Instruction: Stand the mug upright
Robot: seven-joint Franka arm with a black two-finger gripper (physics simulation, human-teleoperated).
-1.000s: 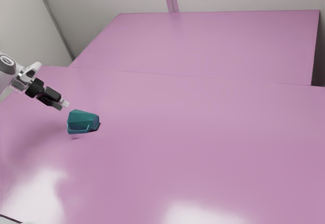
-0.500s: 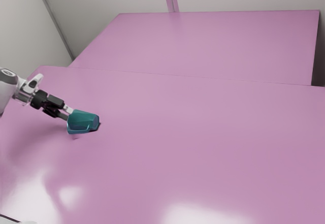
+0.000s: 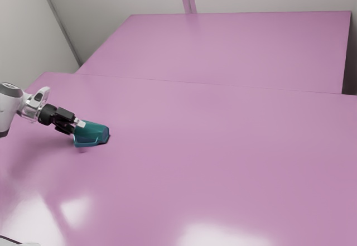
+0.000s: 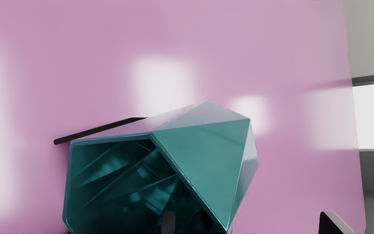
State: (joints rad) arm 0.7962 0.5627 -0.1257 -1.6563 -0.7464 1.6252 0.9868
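The teal faceted mug (image 3: 92, 134) lies on its side on the pink table, its wide mouth facing my hand. At that mouth, the gripper (image 3: 77, 127) reaches in from the exterior view's left. In the wrist view the gripper (image 4: 252, 223) stands open, its fingers well apart. One fingertip (image 4: 168, 222) overlaps the dark interior of the mug (image 4: 203, 152), while the other is out past the mug's outer wall. Part of the mug's wall lies between them; contact cannot be told. The mug's lower part is cut off there.
Pink tabletop (image 3: 223, 162) extends around the mug, with a second pink surface (image 3: 240, 51) behind it. A thin dark strip (image 4: 99, 130) runs beside the mug; whether it is a shadow or a part cannot be told. Grey walls stand beyond.
My hand has come down and toward the exterior view's right, from above the table to the mug's mouth, and its tilt has changed. The mug has stayed where it was.
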